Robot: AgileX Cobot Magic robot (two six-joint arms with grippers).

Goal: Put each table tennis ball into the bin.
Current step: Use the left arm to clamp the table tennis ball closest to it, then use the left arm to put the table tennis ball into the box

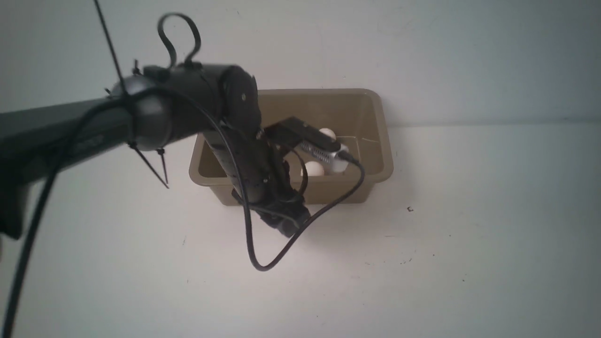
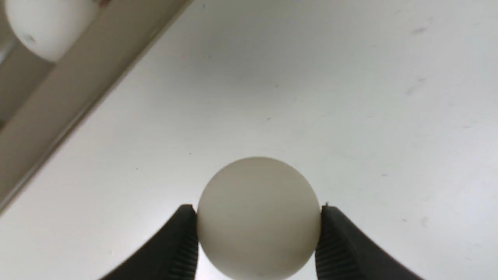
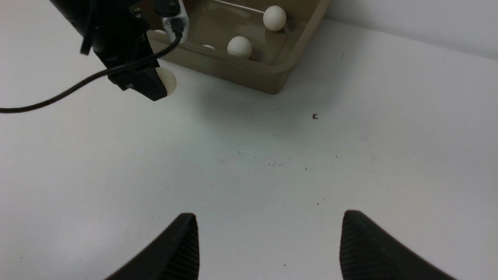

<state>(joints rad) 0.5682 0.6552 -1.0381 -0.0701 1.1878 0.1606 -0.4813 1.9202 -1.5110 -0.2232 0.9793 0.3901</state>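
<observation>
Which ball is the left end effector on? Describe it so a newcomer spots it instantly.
Start at the brown bin at the back of the white table. Just in front of its near wall, the left end effector reaches down to the tabletop. The target ball sits between its fingers, the only ball outside the bin; the other balls lie inside it.

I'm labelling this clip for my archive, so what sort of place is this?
Probably a robotics lab test bench: a bare white table against a plain wall, a cable-tied robot arm, and a brown bin holding table tennis balls.
</observation>
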